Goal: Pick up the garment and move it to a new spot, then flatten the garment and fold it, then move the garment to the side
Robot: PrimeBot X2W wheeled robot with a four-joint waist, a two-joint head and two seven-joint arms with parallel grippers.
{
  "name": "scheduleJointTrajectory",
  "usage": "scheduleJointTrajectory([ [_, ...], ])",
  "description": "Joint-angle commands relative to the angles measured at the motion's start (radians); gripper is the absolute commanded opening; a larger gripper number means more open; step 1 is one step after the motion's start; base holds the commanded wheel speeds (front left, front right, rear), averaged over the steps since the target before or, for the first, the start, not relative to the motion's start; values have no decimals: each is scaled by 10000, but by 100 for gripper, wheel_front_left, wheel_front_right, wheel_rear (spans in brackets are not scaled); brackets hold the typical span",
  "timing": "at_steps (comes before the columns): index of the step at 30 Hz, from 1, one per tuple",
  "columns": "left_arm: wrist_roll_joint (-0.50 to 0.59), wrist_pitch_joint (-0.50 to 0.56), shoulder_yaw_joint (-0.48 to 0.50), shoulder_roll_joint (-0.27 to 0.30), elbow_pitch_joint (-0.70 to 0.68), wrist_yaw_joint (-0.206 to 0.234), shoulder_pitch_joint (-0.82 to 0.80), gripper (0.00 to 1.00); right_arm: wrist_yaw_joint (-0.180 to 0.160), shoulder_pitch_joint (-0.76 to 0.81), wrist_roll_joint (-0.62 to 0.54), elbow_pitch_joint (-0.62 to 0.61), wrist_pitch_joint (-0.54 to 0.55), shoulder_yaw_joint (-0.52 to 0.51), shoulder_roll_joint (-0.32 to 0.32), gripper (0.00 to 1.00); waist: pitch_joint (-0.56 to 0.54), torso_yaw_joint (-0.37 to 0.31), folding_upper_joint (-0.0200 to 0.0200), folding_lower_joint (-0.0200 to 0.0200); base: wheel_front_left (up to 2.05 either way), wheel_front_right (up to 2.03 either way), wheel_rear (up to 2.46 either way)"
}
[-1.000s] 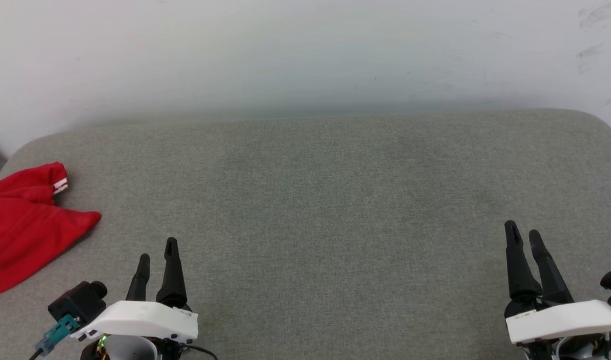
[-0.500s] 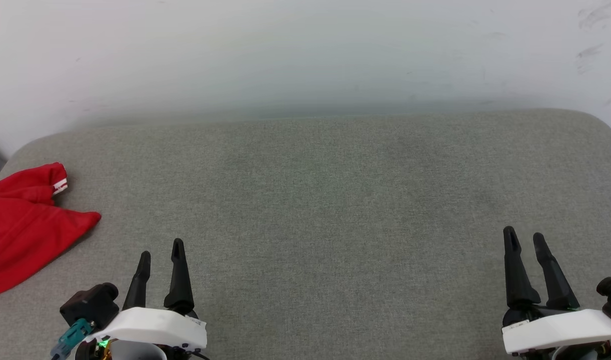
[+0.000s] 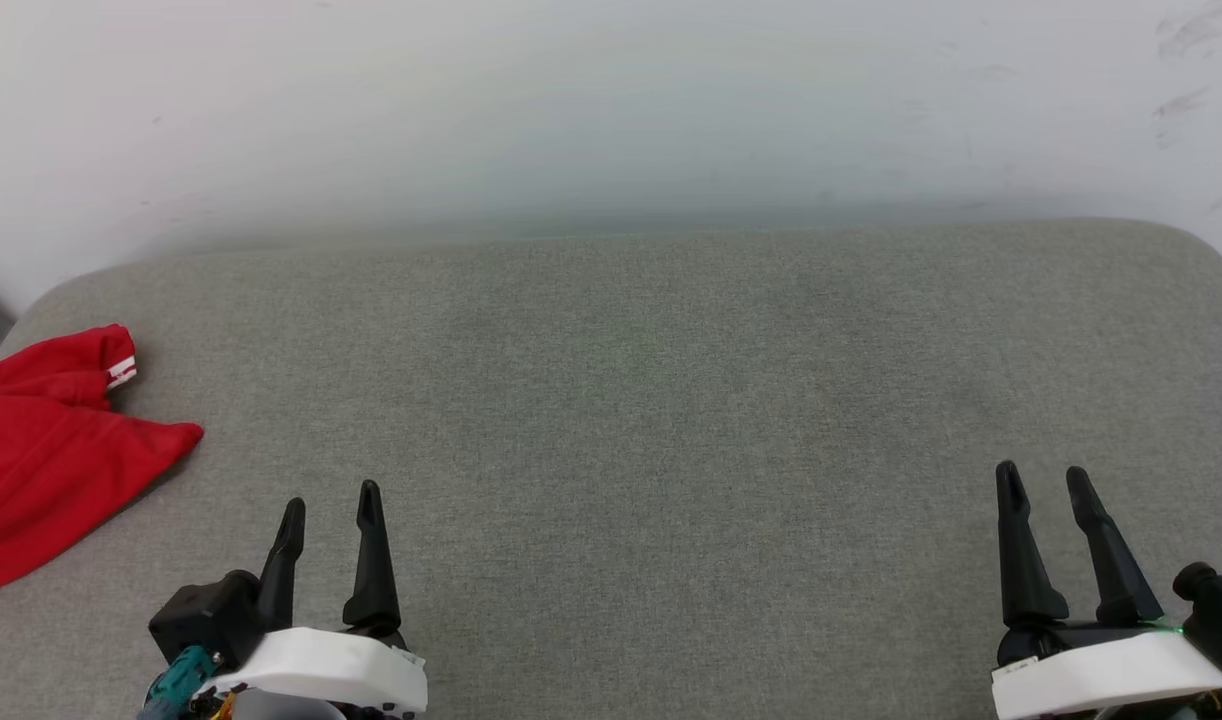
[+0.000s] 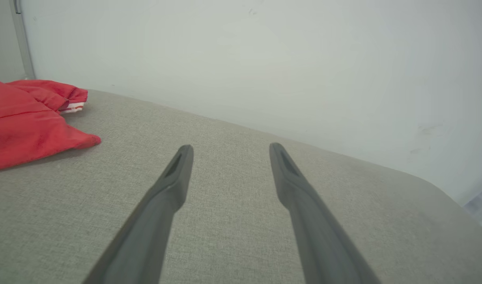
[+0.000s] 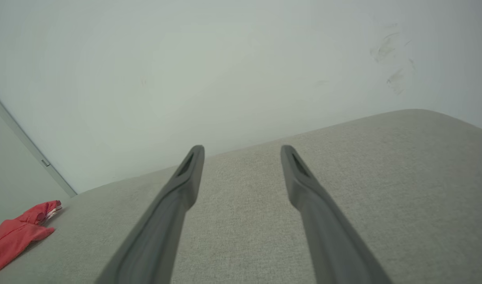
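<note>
Far left: the garment [image 3: 51, 450] lies on the grey fabric-covered surface [image 3: 671, 400], close to its rounded left corner and partly cut off by the head view's edge. It is red, with a strip of white-and-red trim [image 3: 121, 370] at its far end and a pointed lobe reaching toward the middle. Its outline is uneven. Whether it is neatly folded or merely heaped cannot be confirmed, since part of it is out of frame. Nothing touches it. Next, the left tool [image 3: 331, 496] sits low and near the robot, fingers pointing away across the surface. Its jaws stand wide apart and empty, and it is well apart from the garment, with bare fabric between them. The middle of the surface carries nothing, which suits it as a working area for flattening and folding. Far right: the right tool [image 3: 1042, 470] mirrors the left, jaws likewise spread wide and empty, pointing toward the pale wall [image 3: 611, 120] behind. Assessment: both arms appear parked in a neutral, symmetrical posture with no grasp in hand. The garment's position at the side fits either a task not yet started or one just completed. The pictures do not settle which.
</note>
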Motion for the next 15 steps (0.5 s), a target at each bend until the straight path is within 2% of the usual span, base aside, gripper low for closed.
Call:
scheduleJointTrajectory([
  [1, 308, -99, -45, 8, -124, -36, -1, 100, 0, 65, -306, -142, -100, 21, -19, 100, 2, 1, 0, 0, 0, 0, 0],
  [15, 1386, -381, -101, -25, -70, -86, 153, 100, 0, 239, -1385, -399, -377, 97, -19, 100, 17, -3, 0, 0, 0, 0, 0],
])
